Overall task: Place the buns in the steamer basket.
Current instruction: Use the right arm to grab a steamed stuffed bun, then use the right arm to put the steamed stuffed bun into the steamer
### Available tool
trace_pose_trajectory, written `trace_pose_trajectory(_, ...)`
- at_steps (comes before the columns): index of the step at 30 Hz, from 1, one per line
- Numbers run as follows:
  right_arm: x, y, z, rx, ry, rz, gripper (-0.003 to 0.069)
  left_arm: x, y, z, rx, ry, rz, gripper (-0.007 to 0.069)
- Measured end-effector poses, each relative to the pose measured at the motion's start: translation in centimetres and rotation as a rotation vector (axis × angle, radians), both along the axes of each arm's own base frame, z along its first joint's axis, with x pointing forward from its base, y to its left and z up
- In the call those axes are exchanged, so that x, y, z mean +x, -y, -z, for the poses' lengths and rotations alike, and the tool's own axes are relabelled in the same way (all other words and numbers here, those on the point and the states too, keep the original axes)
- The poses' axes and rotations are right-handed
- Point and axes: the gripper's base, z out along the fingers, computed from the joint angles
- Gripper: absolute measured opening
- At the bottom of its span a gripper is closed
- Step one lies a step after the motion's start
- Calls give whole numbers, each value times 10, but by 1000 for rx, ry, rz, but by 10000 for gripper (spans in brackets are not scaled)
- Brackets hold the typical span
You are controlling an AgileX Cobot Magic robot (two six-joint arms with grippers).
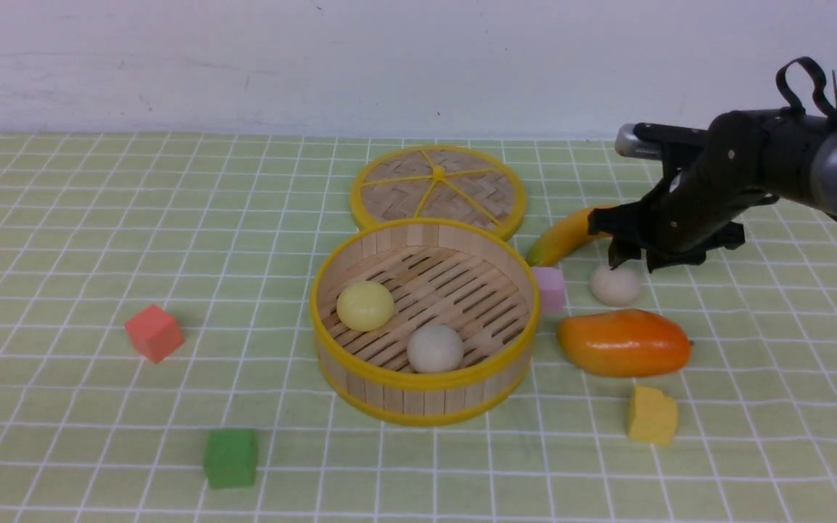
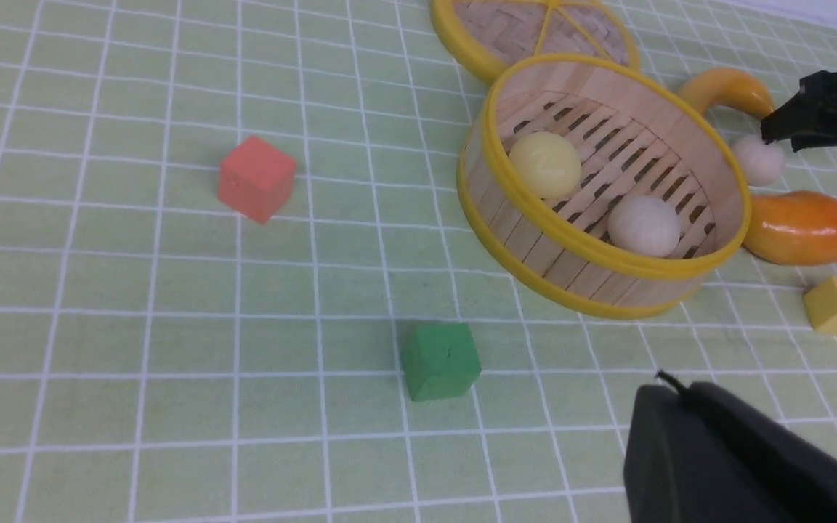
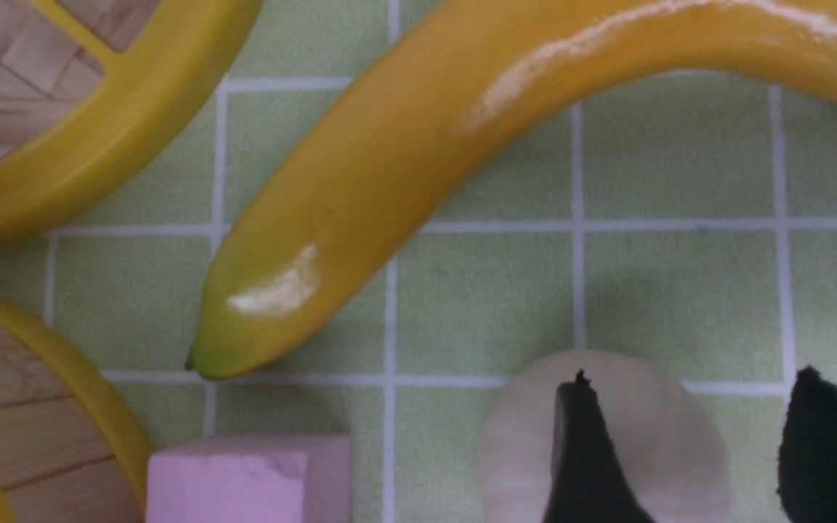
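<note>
The steamer basket [image 1: 418, 398] stands mid-table on the green checked cloth [image 1: 62, 254], with two of the buns on its slatted floor: the pale yellow bun [image 1: 365, 306] toward 9 o'clock and an off-white bun [image 1: 434, 348] toward 6 o'clock, apart from each other. The third bun [image 1: 615, 285] lies on the cloth outside, at about 2 to 3 o'clock from the basket. A pink cube [image 1: 549, 288] sits between them, its near edge hidden by the basket rim. The right gripper [image 1: 635, 260] hangs just over this bun with its jaws apart and holding nothing. In the right wrist view one finger lies across the bun's top and the other stands off to the side, and both are cut off by the frame edge, so whether either touches the bun cannot be told. A banana [image 1: 564, 236] runs from under the gripper toward the basket, its far end hidden by the arm. The woven lid [image 1: 438, 190] lies flat at 12 o'clock, its near rim covered by the basket wall. A mango [image 1: 623, 342] lies at 4 o'clock and a yellow block [image 1: 652, 415] beyond it at 5. A red cube [image 1: 154, 332] sits at 9 o'clock and a green cube [image 1: 230, 457] at 8, both well apart. Only a black stub of the left gripper [image 2: 724, 457] shows, but it is shut.
</note>
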Motion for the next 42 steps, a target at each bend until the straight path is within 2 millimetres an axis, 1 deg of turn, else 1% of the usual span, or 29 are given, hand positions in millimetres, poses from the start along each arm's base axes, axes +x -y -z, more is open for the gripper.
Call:
trace_pose_trajectory(4, 1, -1, 6, 9, -9, 5, 326, 0, 0, 0, -1, 1, 0, -13)
trace_pose_trajectory(7, 2, -1, 10, 13, -20, 7, 199, 0, 0, 0, -1, 2, 1, -13)
trace_pose_trajectory(11, 1, -1, 8, 13, -28, 6, 25, 0, 0, 0, -1, 2, 1, -13)
trace_pose_trajectory(13, 0, -1, 5, 14, -31, 4, 9, 0, 0, 0, -1, 2, 1, -13)
trace_pose_trajectory(15, -2, -2, -4, 25, -24, 5, 9, 0, 0, 0, -1, 2, 1, -13)
trace_pose_trajectory(16, -2, -2, -4, 27, -25, 6, 9, 0, 0, 0, -1, 2, 1, -13)
trace_pose_trajectory(19, -11, -10, -39, 100, 30, -20, 9, 0, 0, 0, -1, 2, 1, -13)
trace_pose_trajectory(20, -11, -11, -41, 102, 36, -27, 9, 0, 0, 0, -1, 2, 1, -13)
trace_pose_trajectory(21, -17, -21, -58, 149, 69, -59, 9, 0, 0, 0, -1, 2, 1, -13)
trace_pose_trajectory(22, -18, -22, -60, 155, 73, -64, 9, 0, 0, 0, -1, 2, 1, -13)
trace_pose_trajectory(23, -23, -34, -72, 196, 100, -105, 9, 0, 0, 0, -1, 2, 1, -13)
trace_pose_trajectory(25, -29, -55, -78, 249, 116, -176, 9, 0, 0, 0, -1, 2, 1, -13)
trace_pose_trajectory(27, -32, -71, -77, 278, 120, -232, 9, 0, 0, 0, -1, 2, 1, -11)
trace_pose_trajectory(30, -33, -94, -63, 287, 121, -305, 9, 0, 0, 0, -1, 2, 1, -9)
trace_pose_trajectory(31, -32, -98, -58, 287, 115, -313, 9, 0, 0, 0, -1, 2, 1, -8)
trace_pose_trajectory(33, -29, -105, -38, 280, 88, -323, 18, 0, 0, 0, 0, 0, 0, -6)
trace_pose_trajectory(35, -27, -106, -30, 281, 73, -319, 26, 0, 0, 0, 1, -2, -1, -5)
trace_pose_trajectory(36, -25, -106, -20, 281, 52, -313, 43, 0, 0, 1, 6, -10, -4, -3)
trace_pose_trajectory(38, -24, -106, -12, 281, 34, -307, 85, -1, -1, 2, 13, -23, -8, -2)
trace_pose_trajectory(39, -24, -106, -12, 281, 32, -306, 95, -1, -1, 2, 14, -26, -9, -1)
trace_pose_trajectory(42, -27, -106, -19, 278, 26, -323, 227, -1, -2, 4, 26, -47, -17, 1)
